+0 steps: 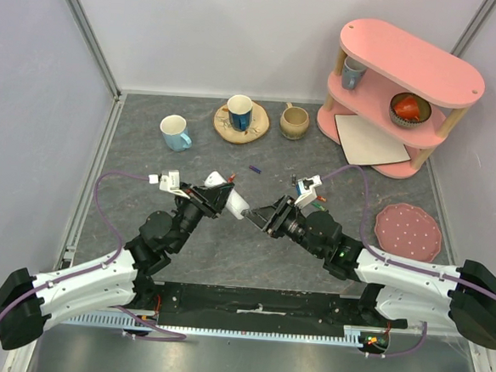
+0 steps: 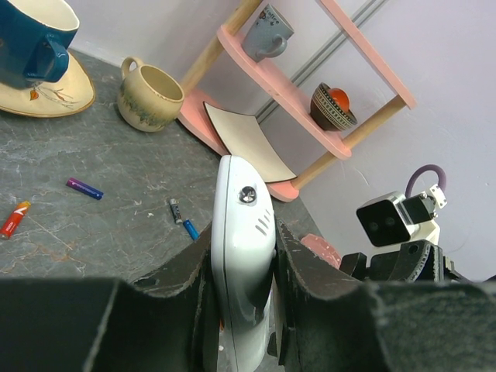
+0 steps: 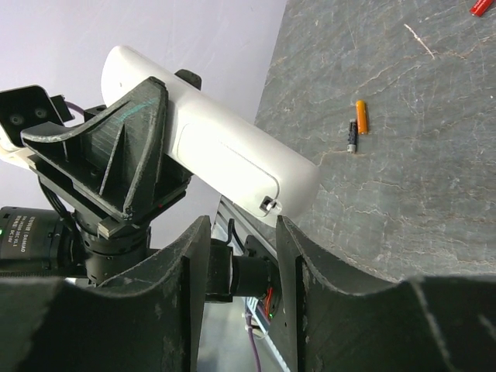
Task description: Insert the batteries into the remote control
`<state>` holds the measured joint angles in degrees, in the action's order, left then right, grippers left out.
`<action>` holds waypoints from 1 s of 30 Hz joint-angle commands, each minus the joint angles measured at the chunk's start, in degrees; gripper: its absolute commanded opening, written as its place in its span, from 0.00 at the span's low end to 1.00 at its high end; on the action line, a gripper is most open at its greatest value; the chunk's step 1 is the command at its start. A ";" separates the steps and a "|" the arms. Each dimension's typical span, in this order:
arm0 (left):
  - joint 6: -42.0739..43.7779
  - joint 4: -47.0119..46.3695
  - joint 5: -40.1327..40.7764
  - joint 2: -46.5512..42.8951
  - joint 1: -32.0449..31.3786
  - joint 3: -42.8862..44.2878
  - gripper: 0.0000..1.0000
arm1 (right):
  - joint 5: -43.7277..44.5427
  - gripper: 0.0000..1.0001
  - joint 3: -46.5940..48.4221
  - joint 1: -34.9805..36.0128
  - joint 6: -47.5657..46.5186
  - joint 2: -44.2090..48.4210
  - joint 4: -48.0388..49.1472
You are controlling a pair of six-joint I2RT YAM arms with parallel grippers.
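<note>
Your left gripper (image 1: 217, 197) clamps the remote control (image 2: 242, 232), aimed at 2 o'clock. Right gripper (image 1: 263, 216) aims at 9 o'clock, jaws apart.

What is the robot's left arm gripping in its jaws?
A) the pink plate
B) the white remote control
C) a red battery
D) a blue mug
B: in the left wrist view, the white remote control is pinched between that arm's two black jaws.
</note>
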<state>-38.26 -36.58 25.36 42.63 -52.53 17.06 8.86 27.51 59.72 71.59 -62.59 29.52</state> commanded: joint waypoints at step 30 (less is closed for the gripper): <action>-0.59 -3.15 0.83 -0.53 -0.29 -0.97 0.02 | -1.04 0.45 1.50 -0.66 -0.23 -2.28 2.91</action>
<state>-38.30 -36.58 25.30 42.17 -52.53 16.47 7.55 27.51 59.35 71.53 -64.82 29.58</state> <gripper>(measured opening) 0.336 0.458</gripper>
